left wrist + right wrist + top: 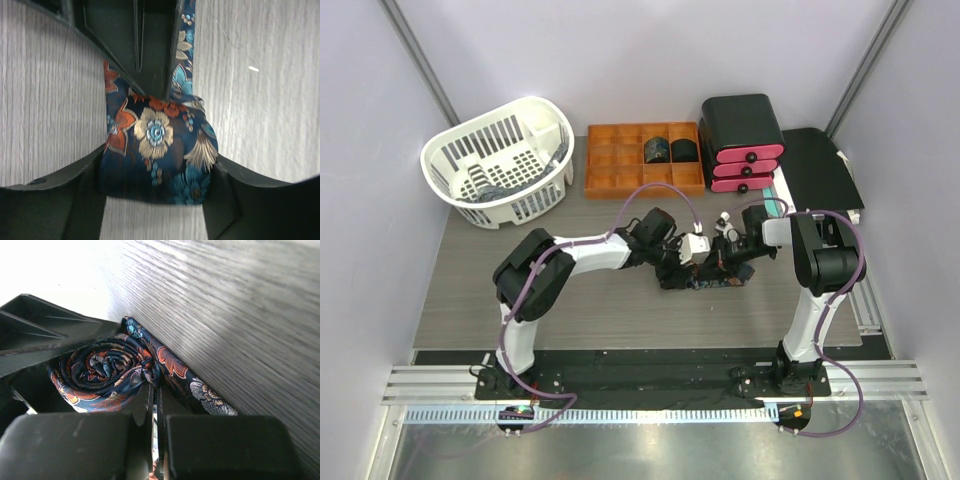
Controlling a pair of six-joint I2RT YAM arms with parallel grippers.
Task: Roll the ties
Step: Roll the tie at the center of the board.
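A dark navy tie with orange, blue and cream flowers (708, 279) lies mid-table, mostly rolled. In the left wrist view the roll (157, 145) sits between my left gripper's fingers (85, 190), which are at both its sides. My left gripper (157, 167) is closing on it. In the right wrist view the spiral end of the roll (100, 372) shows, and the unrolled tail (200, 390) runs along the table. My right gripper (156, 390) is shut, pinching tie fabric at the edge of the roll. Two rolled ties (669, 150) sit in the orange tray (610, 160).
A white basket (535, 125) with dark fabric inside stands at the back left. A black drawer unit with pink fronts (742, 135) stands at the back right, with a black flat object (820, 165) beside it. Both arms meet over the table's middle (705, 255).
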